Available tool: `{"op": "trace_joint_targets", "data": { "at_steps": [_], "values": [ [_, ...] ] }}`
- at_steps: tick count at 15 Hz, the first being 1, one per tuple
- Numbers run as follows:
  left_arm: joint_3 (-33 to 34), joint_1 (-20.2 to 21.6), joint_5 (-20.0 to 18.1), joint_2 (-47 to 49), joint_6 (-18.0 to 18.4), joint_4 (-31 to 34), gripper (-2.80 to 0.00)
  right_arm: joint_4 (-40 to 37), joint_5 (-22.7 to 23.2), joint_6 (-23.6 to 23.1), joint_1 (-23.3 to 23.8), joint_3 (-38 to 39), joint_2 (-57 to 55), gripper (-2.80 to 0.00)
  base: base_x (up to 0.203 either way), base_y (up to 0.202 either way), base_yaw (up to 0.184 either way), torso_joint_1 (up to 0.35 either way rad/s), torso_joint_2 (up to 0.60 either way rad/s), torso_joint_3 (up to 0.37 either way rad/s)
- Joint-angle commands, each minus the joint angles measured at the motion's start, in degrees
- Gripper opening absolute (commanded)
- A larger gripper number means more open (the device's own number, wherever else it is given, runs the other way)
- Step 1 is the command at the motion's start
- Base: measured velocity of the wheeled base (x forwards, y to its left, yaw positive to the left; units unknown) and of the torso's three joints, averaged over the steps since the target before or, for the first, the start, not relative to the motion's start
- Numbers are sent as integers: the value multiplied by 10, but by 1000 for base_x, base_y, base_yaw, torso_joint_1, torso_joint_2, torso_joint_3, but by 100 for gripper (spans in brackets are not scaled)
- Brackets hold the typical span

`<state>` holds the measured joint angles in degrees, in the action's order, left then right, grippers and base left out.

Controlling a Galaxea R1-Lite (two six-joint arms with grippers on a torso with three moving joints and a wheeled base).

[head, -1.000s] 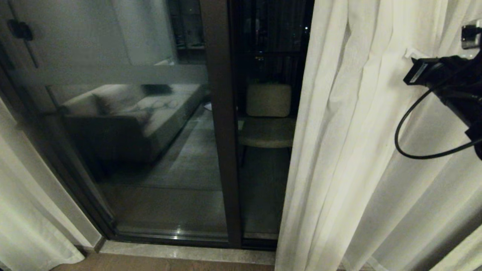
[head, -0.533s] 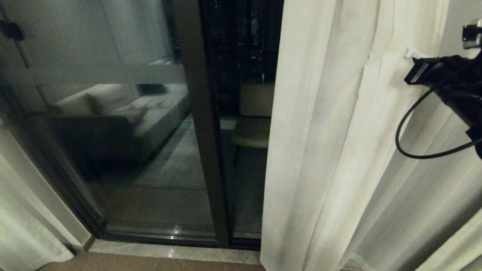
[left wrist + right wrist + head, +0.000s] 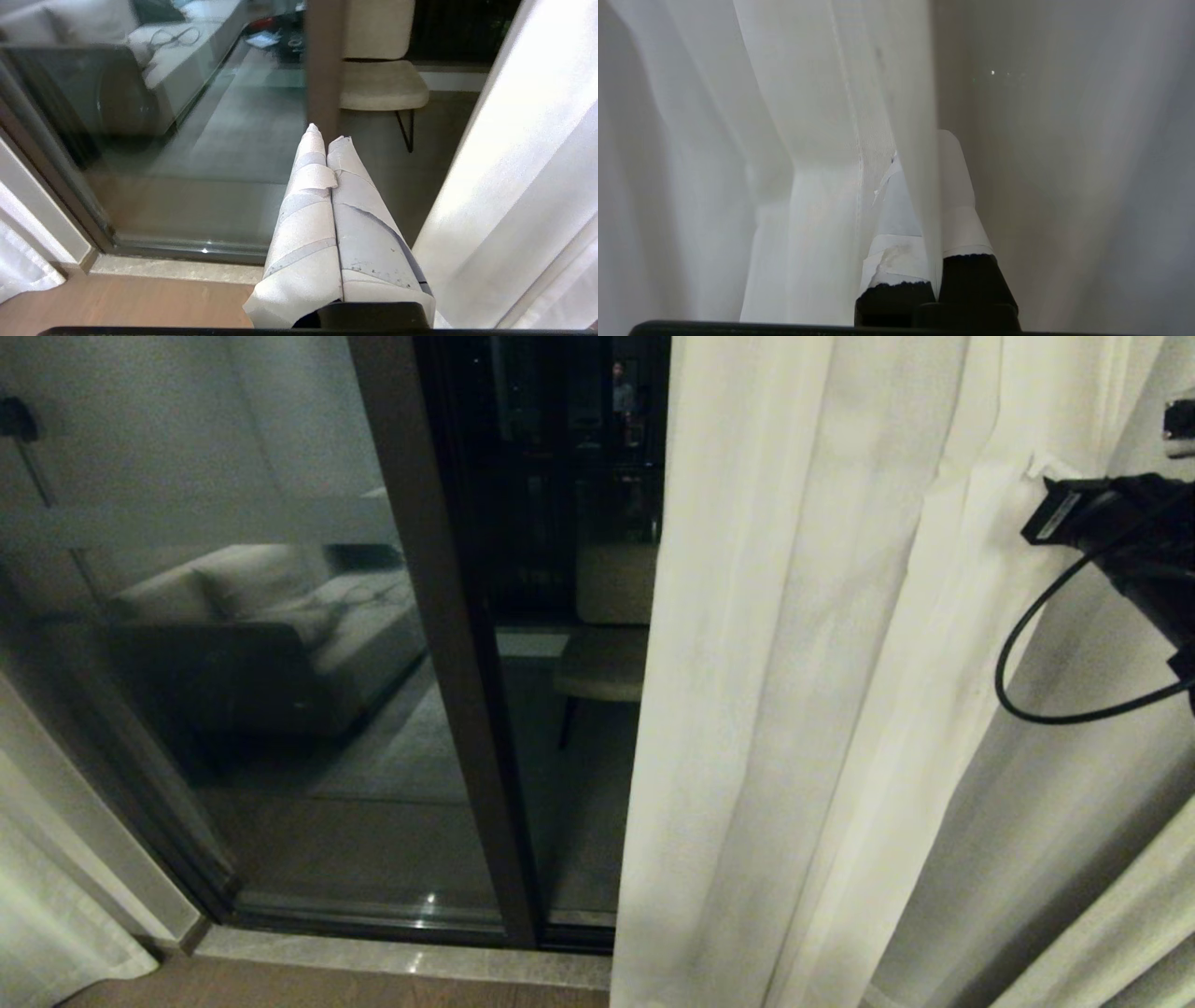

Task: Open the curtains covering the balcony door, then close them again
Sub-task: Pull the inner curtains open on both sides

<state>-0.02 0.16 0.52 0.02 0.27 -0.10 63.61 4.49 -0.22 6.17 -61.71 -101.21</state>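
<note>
Two cream-white pleated curtains [image 3: 803, 709]: right gripper [image 3: 920, 186] pinched on one fold; left gripper [image 3: 327, 140] closed, holding nothing, facing the dark-framed glass balcony door [image 3: 448, 663].

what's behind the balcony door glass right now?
Through the balcony door glass: a cream chair outside on the right. The sofa on the left pane looks like a reflection. The right curtain covers the rest of the opening; nothing visible behind it.

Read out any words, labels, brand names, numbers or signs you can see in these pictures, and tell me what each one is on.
None can be read.
Cream-white pleated fabric curtain: plain, no print.
Dark-framed glass balcony door: only a frosted band, no lettering.
Tape-wrapped left gripper and right gripper: no writing visible.
</note>
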Motion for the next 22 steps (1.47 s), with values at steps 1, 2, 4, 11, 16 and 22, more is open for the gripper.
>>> {"op": "trace_joint_targets", "data": {
  "at_steps": [1, 2, 4, 11, 16, 22],
  "values": [
    [0, 0, 0, 0, 0, -1, -280, 2, 0, 8, 9, 1, -2, -280, 0, -186, 3, -6, 7, 6],
    [-1, 0, 0, 0, 1, -1, -280, 1, 0, 12, 10, 1, -2, -280, 0, -207, -3, -13, 3, 2],
    [0, 0, 0, 0, 1, -1, -280, 2, 0, 14, 17, 2, -2, -280, 0, -189, -1, 5, 6, 4],
    [0, 0, 0, 0, 1, -1, -280, 2, 0, 14, 23, 3, 0, -280, 0, -185, 4, 4, 3, 2],
    [0, 0, 0, 0, 1, -1, -280, 1, 0, 14, 24, 4, 0, -280, 0, -186, 3, 2, 4, 2],
    [-1, 0, 0, 0, 1, -1, -280, 2, 0, 14, 26, 4, 1, -280, 0, -192, 3, 5, 2, 2]
  ]
}}
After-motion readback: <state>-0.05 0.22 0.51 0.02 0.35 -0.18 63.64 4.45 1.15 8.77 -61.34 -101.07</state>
